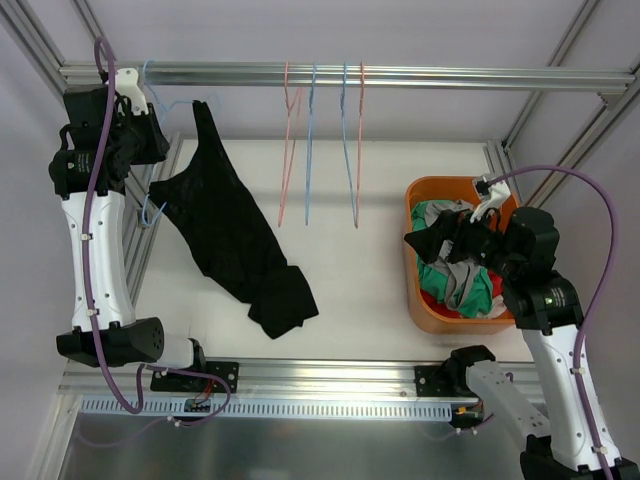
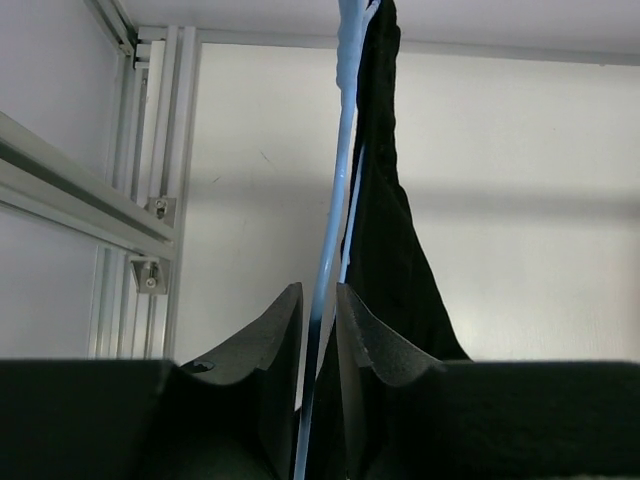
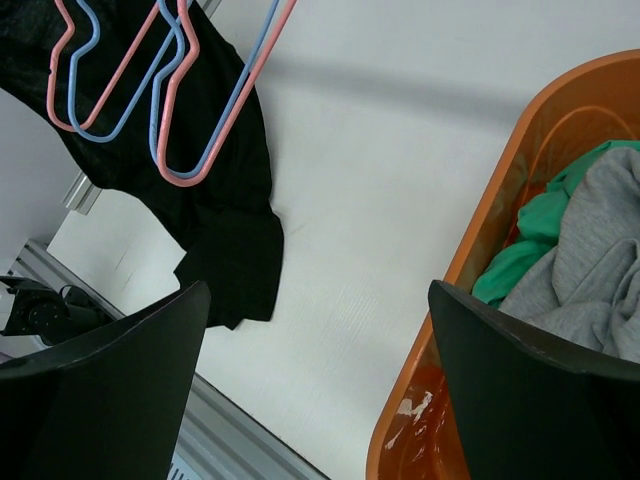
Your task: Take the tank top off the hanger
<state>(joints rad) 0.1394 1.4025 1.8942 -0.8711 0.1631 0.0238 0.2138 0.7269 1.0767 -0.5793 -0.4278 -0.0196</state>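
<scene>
Tank top (image 1: 235,240), black: strap looped on blue hanger (image 2: 335,200) by the left end of the rail (image 1: 340,75), body hanging below it. Left gripper (image 2: 318,320) pinches the hanger wire; right gripper (image 3: 318,300), spread and empty, sits over the bin's left edge. Your risk: the strap snags and the hanger twists out of the pinch.

The top camera hangs above and behind the arm bases. It looks down on the whole bench (image 1: 380,290) from far enough to take in both arms and the rail (image 1: 350,75). The left wrist camera sits just behind the left claw (image 2: 318,292) and faces out along its fingers, very near the hanger (image 2: 336,200) pinched between them, with the top (image 2: 390,260) just right of it. The right wrist camera looks past the wide-spread right claw (image 3: 318,300) at the bench, with the bin (image 3: 470,270) to the claw's right. All three views share the top.
</scene>
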